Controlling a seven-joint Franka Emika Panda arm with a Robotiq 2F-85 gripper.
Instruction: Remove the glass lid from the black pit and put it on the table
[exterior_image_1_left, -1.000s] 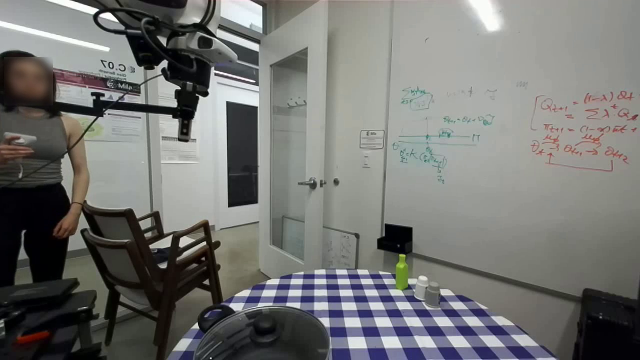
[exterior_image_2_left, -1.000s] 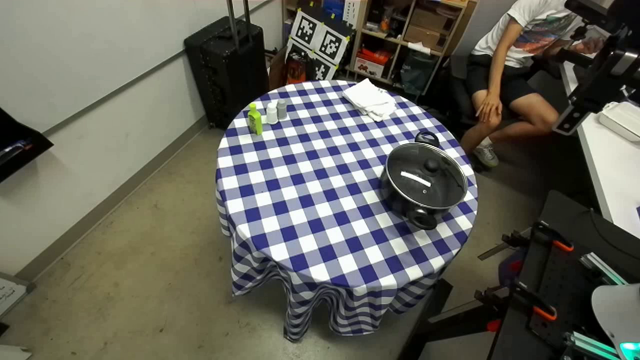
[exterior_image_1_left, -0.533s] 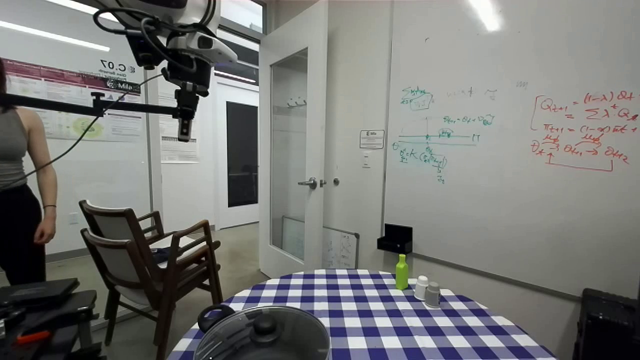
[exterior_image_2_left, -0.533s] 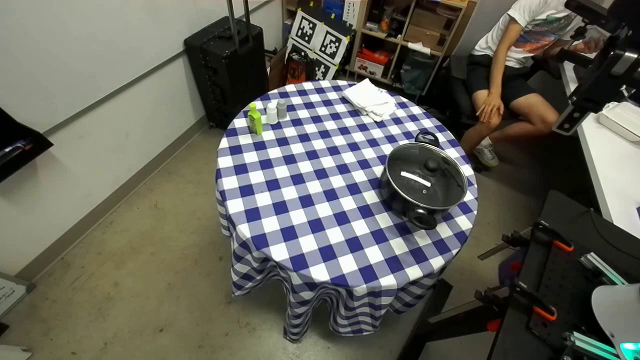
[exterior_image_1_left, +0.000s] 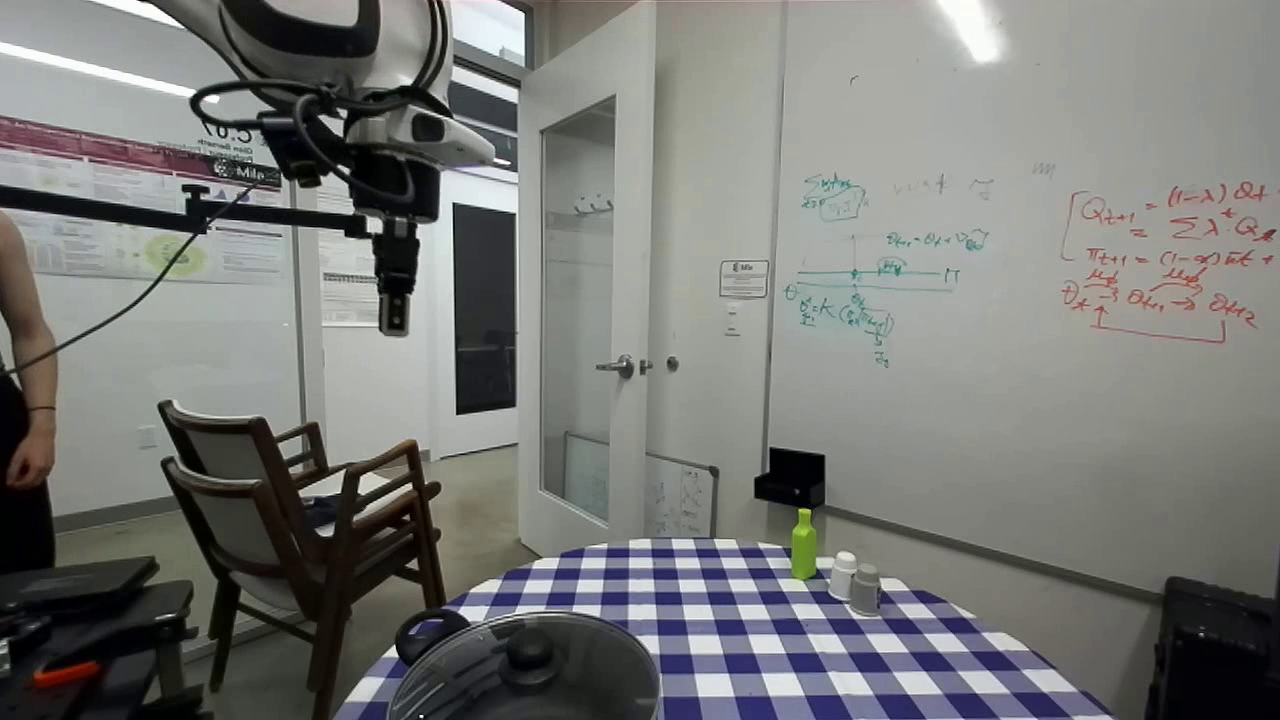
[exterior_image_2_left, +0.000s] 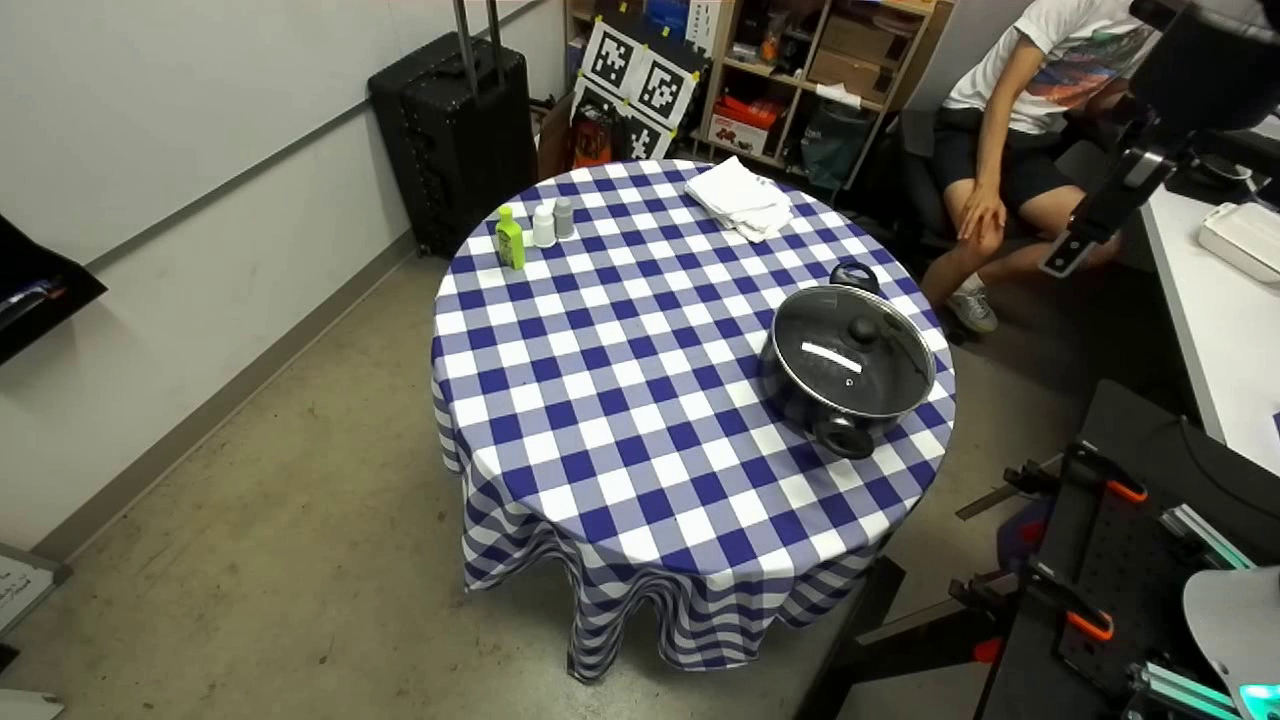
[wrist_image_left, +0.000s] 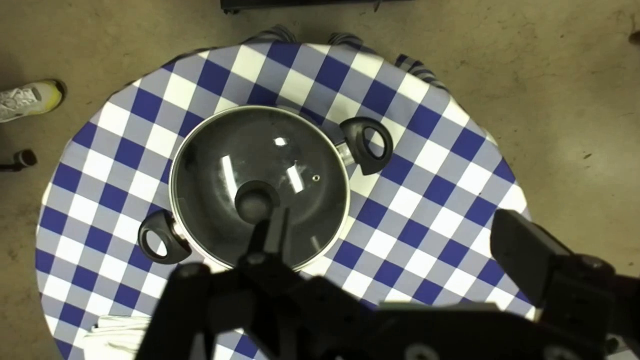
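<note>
Well below the pincer (exterior_image_1_left: 394, 316), glass lid (exterior_image_1_left: 528, 668).

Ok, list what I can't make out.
Black pot, in an exterior view: any contents unclear through reflecting glass lid.
Green bottle, in an exterior view: markings too small.
Seated person, in an exterior view: face cut off by top edge.
Standing person, in an exterior view: face cut off by left edge.

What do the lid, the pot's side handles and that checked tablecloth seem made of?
The lid: probably clear glass, glossy, with bright reflected streaks. The side handles: matte black, likely plastic, given their dull sheen; coated metal isn't ruled out. The checked tablecloth: matte fabric, hanging in soft folds; cotton or synthetic, I can't tell.
</note>
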